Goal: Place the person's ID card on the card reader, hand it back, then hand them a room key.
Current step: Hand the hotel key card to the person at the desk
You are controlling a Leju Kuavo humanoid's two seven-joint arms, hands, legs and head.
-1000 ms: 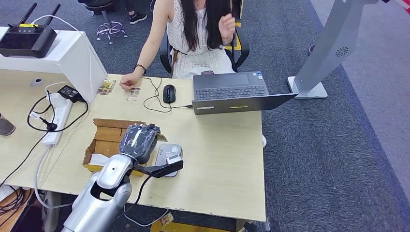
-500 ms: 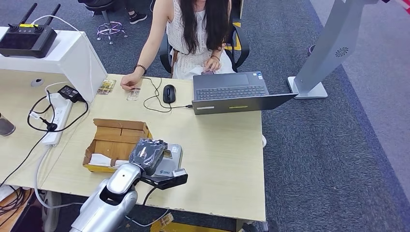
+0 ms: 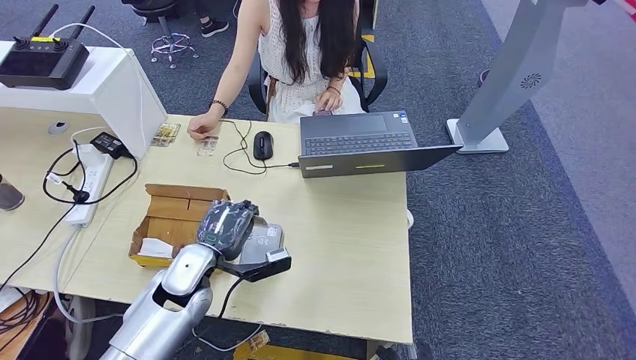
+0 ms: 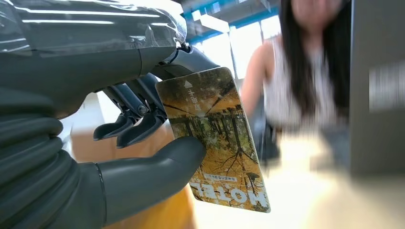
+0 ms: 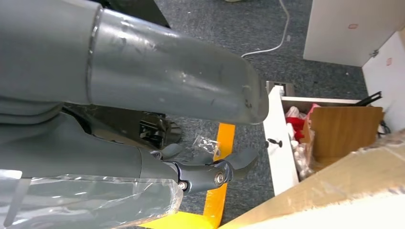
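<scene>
Upside-down "HOTEL" on key card (image 4: 217, 143).

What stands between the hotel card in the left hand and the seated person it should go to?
The left hand holds the hotel card above the card reader. Between it and the person lies bare table; mouse and laptop sit on the far side, not squarely blocking.
</scene>
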